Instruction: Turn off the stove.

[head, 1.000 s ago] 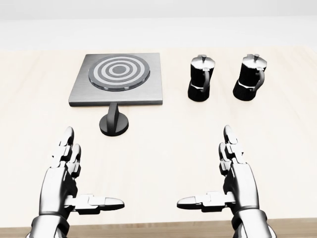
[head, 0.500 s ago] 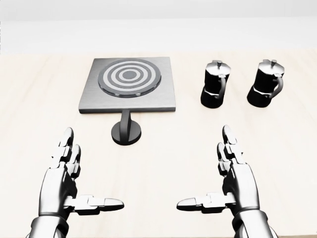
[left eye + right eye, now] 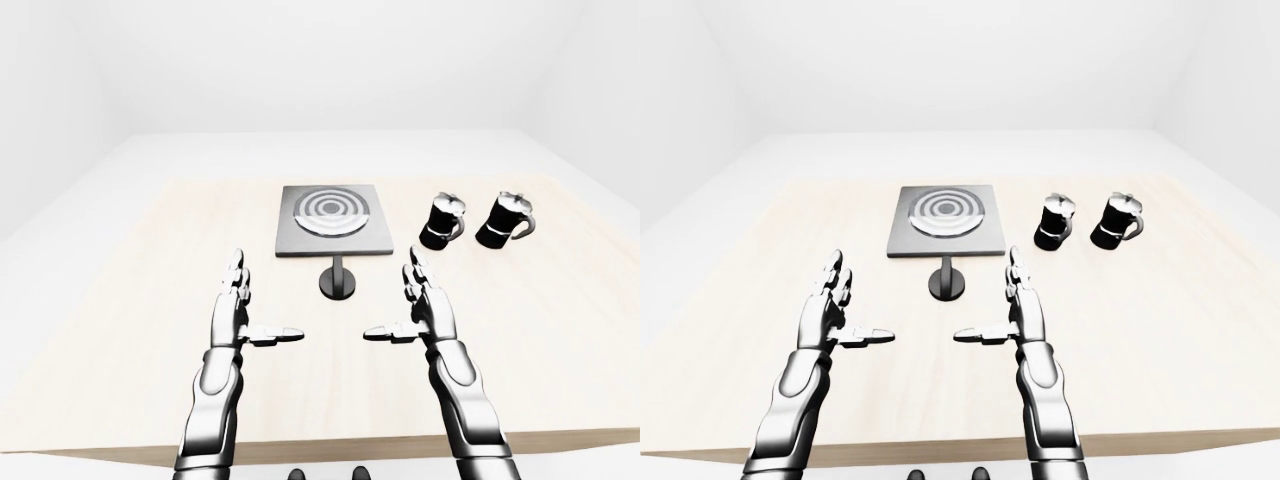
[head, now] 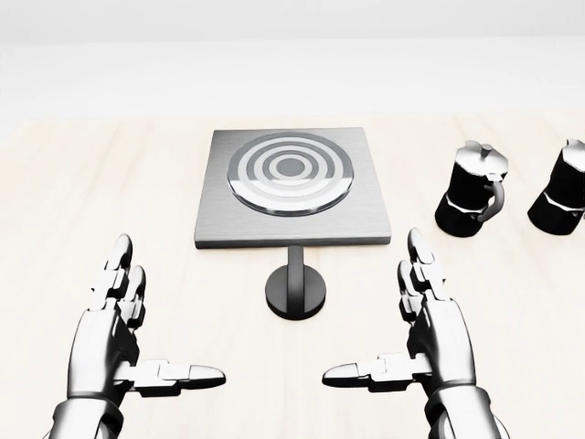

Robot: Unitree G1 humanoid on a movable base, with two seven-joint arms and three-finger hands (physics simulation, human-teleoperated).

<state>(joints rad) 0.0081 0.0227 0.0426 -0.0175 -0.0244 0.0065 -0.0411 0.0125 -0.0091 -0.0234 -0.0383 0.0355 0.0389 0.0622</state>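
On the pale table (image 4: 82, 210), the stove (image 4: 292, 186) lies above both spread robot hands.

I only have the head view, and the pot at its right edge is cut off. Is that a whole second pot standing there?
Observer: Yes. The left-eye view shows a whole second moka pot, upright, beside the first pot and apart from it.
Operator: Where does my right arm cross the table?
Observer: The right hand is open over the table; its forearm crosses the near edge.
Operator: And the left?
Observer: The same. The left hand is open, and its forearm crosses the near edge.
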